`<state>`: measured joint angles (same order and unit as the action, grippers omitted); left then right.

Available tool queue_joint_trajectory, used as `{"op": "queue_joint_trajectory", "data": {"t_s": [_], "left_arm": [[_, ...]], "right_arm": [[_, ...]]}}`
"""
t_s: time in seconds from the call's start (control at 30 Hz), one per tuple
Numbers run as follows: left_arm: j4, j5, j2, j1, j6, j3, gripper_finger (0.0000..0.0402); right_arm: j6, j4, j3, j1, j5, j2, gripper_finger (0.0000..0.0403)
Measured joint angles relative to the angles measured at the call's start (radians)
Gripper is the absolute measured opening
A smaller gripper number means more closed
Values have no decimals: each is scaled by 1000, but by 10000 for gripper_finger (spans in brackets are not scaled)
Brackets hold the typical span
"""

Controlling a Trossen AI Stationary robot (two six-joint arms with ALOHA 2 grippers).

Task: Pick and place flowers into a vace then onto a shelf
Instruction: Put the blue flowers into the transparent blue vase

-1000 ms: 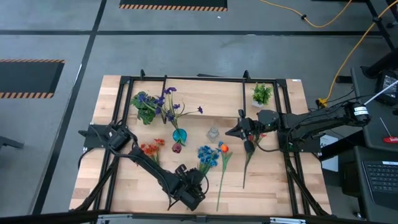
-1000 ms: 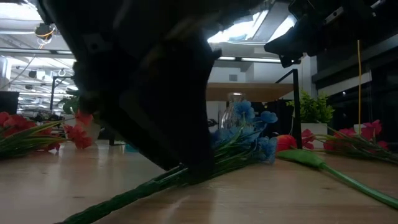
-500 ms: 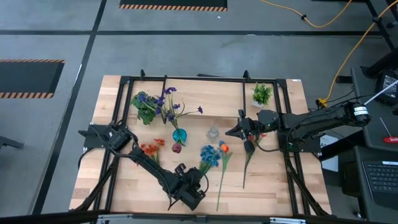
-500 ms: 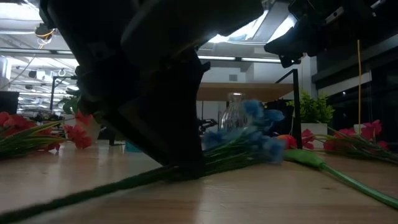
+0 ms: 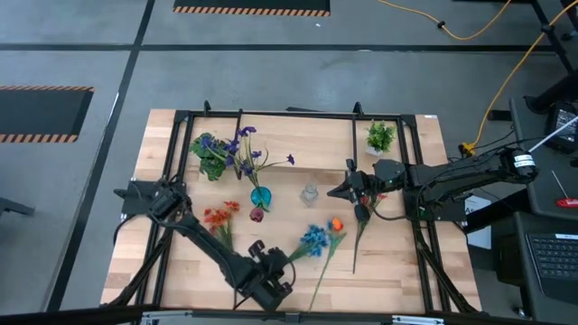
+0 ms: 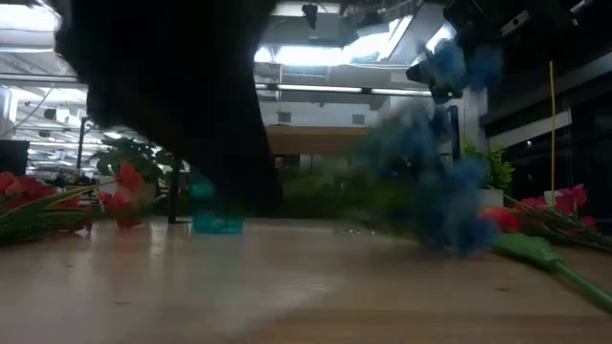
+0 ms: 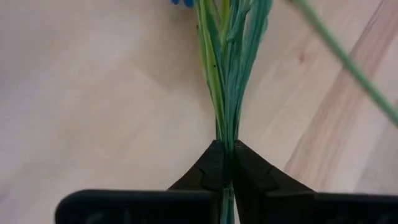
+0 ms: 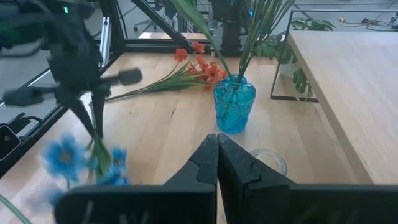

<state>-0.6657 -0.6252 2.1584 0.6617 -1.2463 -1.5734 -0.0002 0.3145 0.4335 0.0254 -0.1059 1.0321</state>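
Blue spray (image 5: 313, 240) is clamped at its stem by the left gripper (image 7: 225, 163); right gripper (image 8: 217, 151) idles, closed and empty. Next: carry it to the blue vase (image 5: 260, 196), stem down.

i see the wooden surface (image 5: 397, 262) carrying a blue vase (image 5: 260, 196), a clear glass vase (image 5: 310, 193), red flowers (image 5: 219, 216), an orange bud (image 5: 336, 224) on its stem, and two leafy potted plants (image 5: 380, 136).

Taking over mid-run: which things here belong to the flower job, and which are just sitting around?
Job:
blue flowers, stems pinched in left claw
orange bud
red flowers
blue vase
shelf

Lying about:
potted plant
right claw, shut, empty
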Motion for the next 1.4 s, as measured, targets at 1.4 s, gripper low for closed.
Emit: {"op": "queue_joint_trajectory", "data": {"t_s": [1.4], "left_arm": [[-905, -946, -258, 258, -516, -2, 5]], "right_arm": [[25, -6, 0, 108, 1, 0, 5]]}}
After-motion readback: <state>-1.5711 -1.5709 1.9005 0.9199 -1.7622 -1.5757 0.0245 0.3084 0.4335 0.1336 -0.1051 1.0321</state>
